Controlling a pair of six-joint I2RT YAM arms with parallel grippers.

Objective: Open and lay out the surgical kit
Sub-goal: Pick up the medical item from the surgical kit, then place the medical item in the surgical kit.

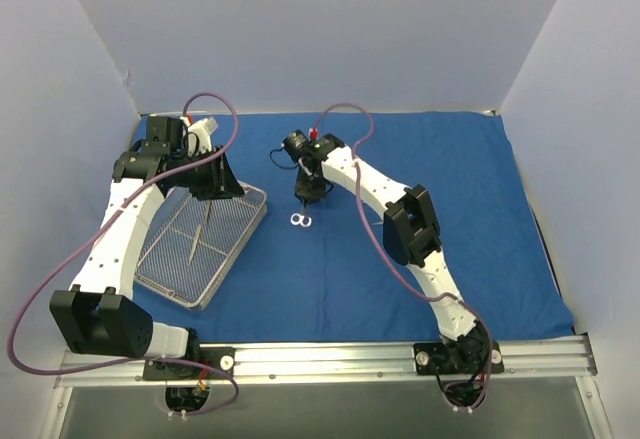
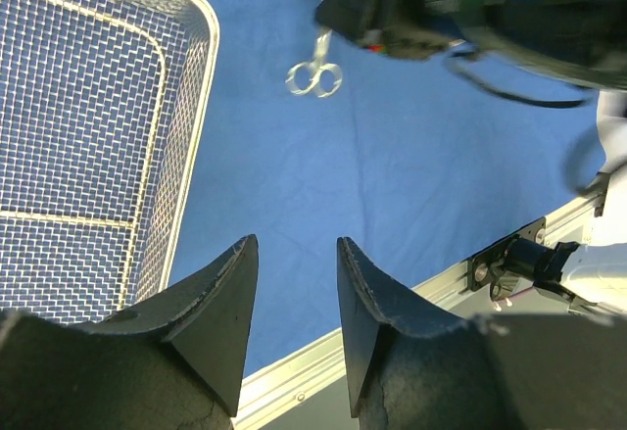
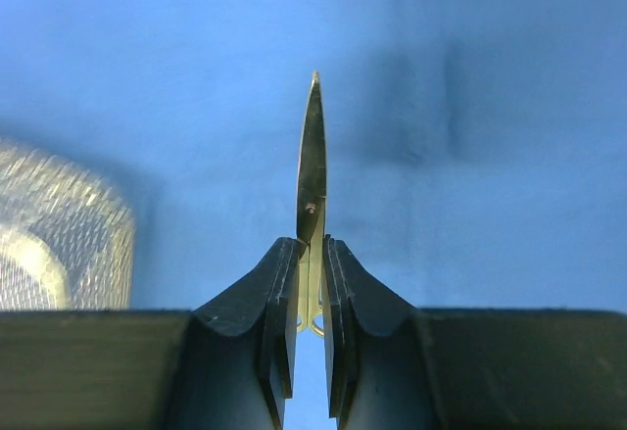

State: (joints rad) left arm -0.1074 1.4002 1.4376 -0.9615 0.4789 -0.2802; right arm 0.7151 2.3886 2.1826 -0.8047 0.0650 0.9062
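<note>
While the right gripper [image 3: 312,246] pinches the scissors [image 3: 312,156] near their pivot, its two fingers [image 3: 279,293] press in on either side of the closed blades, which point straight out past the fingertips. From above, the finger rings show just below this gripper, toward the near side, low over the cloth [image 1: 420,159]; whether they touch it cannot be told. The cloth lies spread out flat and blue under everything. The tray [image 1: 245,234] sits on the cloth's left part, turned at an angle, to the left of the scissors and apart from them. One thin instrument [image 1: 197,239] lies inside the tray on its mesh floor. The left gripper [image 2: 294,283] hangs at the tray's far right corner with its fingers spread and nothing between them. In its wrist view the tray's rim runs along the left, bare cloth lies under the gap, and the scissors' rings show beyond, under the right gripper.
</note>
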